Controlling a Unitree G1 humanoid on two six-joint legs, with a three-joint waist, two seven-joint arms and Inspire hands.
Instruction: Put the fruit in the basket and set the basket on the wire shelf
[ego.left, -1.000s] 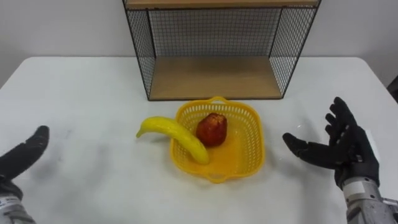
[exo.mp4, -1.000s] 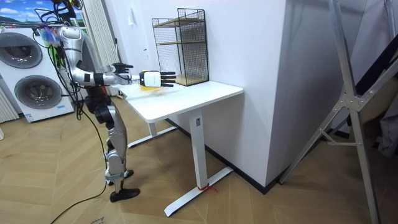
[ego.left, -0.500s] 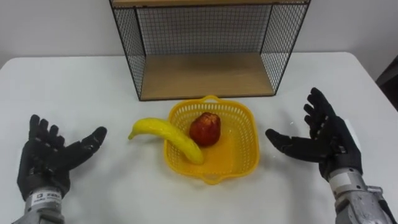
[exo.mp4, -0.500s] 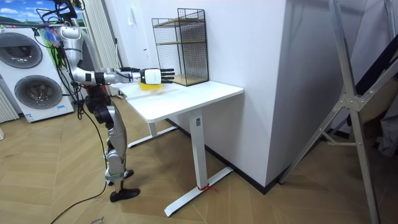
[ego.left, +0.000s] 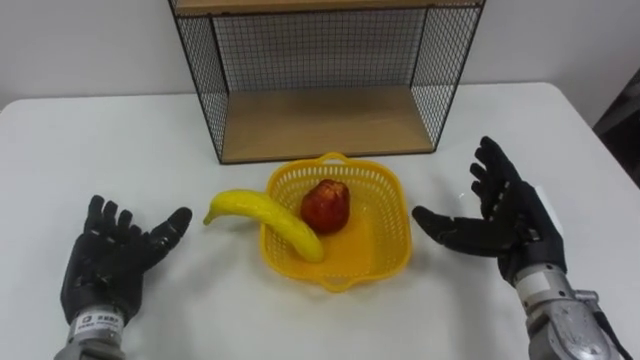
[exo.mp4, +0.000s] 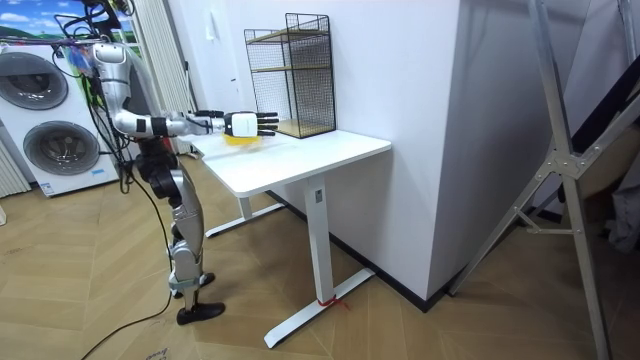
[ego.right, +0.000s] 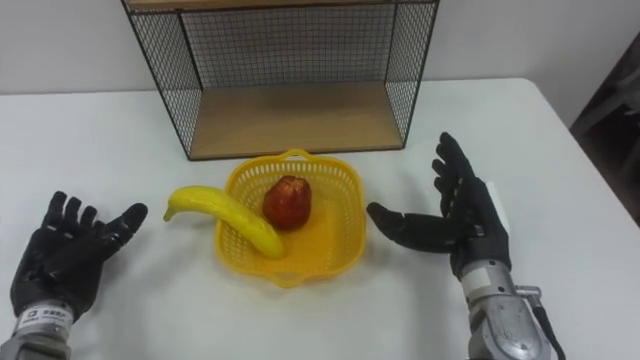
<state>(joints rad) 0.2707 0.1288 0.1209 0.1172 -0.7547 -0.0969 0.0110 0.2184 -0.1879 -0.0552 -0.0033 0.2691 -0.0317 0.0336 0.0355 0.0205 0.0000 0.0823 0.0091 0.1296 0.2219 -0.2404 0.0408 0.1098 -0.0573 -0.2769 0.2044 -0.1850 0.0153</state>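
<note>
While standing at the near edge of the white table, faces a wire shelf set toward the far edge, open at the front, with a wooden floor. Finds a yellow basket just before that shelf, around the table's middle: thin plastic lattice, probably light and a little springy, likely to flex if squeezed on one wall. Best taken by both side rims at once, kept level. Holds nothing in either hand: left hand palm up near the table's near-left edge, fingers spread; right hand just right of the basket, fingers straight, thumb pointing toward it, apart from it. Has a banana lying across the basket's left rim, one end inside, the other out over the table: firm, smooth, easily bruised, so better lifted at its middle. Has a red fruit already inside, close beside the banana's inner end.
</note>
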